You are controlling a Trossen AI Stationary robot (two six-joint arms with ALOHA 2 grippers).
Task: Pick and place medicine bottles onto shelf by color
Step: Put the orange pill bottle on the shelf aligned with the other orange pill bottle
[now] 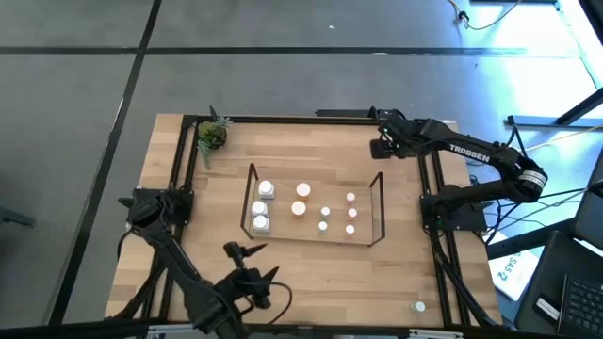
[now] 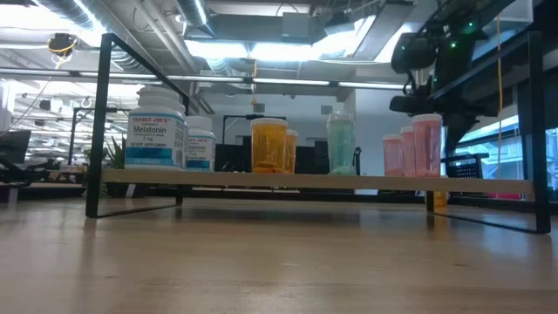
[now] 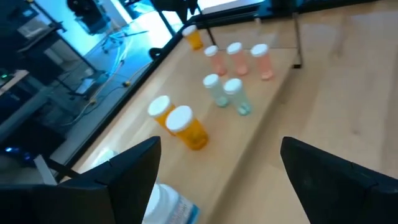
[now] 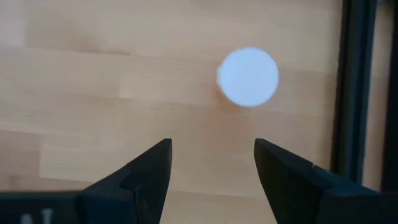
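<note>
Right claw partly open, empty, above white-capped bottle.

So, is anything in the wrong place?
Yes. One orange bottle stands alone on the table beside its black frame, off the shelf where the other orange bottles are. The right gripper hangs above it, fingers open.

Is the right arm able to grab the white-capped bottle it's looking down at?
Probably yes. The right gripper hangs open above the bottle, which stands alone on the wood. Only the black frame runs near one side.
</note>
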